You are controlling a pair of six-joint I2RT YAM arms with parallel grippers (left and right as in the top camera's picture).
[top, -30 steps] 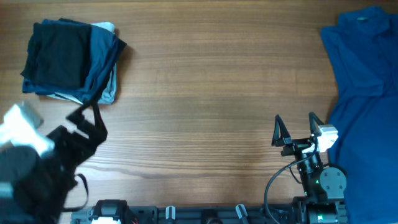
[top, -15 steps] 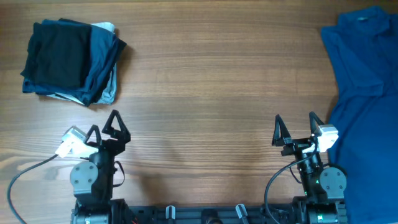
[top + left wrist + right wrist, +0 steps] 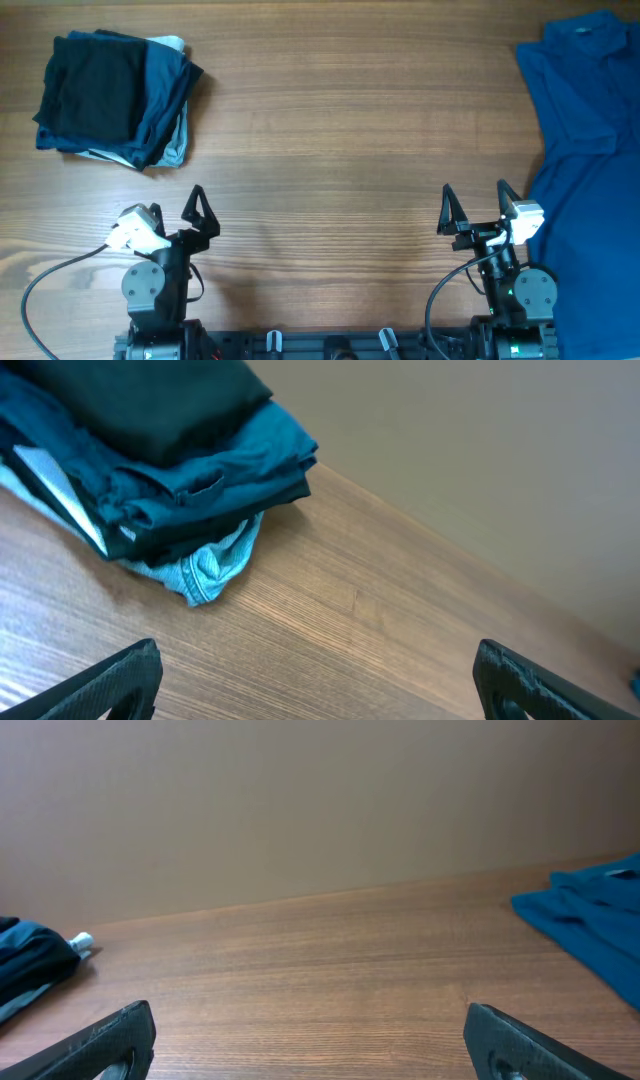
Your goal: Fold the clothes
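A brown wooden table point(image 3: 340, 120) with long straight grain fills the overhead view, and in the right wrist view a plain beige wall point(image 3: 300, 810) rises behind its far edge.

At the table's far left sits a stack of dark navy-blue folded garments point(image 3: 165, 100). The clothes point(image 3: 92, 90), a black soft-fabric garment folded into a neat rectangle, lie on top of this stack and cover most of its left part. A pale light-blue garment point(image 3: 210, 565) peeks out from under the stack at its right near corner.

The left gripper point(image 3: 176, 200) hovers over bare wood just nearer the robot than the stack and slightly to its right, apart from it. Its two black fingers point(image 3: 110, 680) show at the lower corners of the left wrist view, spread as wide as they go, with nothing between them and touching nothing.

The right gripper point(image 3: 474, 190) is well to the right of the stack, at about the same nearness to the robot as the left one. Its jaws are also fully spread, holding nothing, with only bare wood ahead of them.

Farthest from the stack, a bright blue collared shirt point(image 3: 590, 130) of soft fabric lies spread loosely over the table's right side, running off the frame.
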